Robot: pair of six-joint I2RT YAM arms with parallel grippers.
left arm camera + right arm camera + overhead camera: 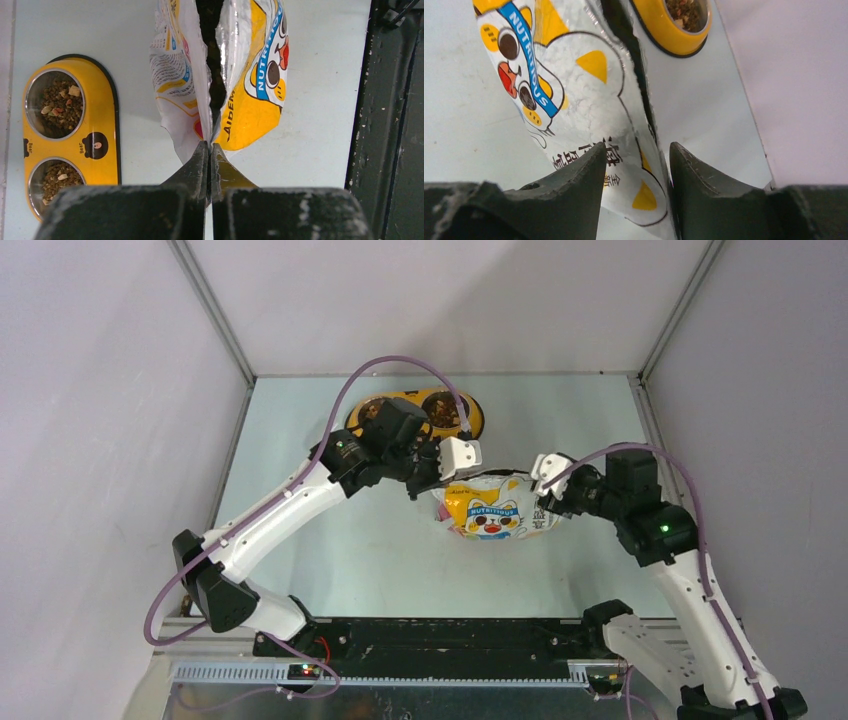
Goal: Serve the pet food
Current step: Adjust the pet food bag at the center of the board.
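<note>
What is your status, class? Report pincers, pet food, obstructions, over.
Left pincer shut on edge of bag. Right pincer open, straddling the opposite edge. Kibble in both cups of bowl. Nothing blocking bag from bowl.

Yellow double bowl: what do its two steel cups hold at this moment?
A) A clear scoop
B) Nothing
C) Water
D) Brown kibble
D: in the left wrist view, brown kibble lies in both sides of the yellow double bowl.
</note>
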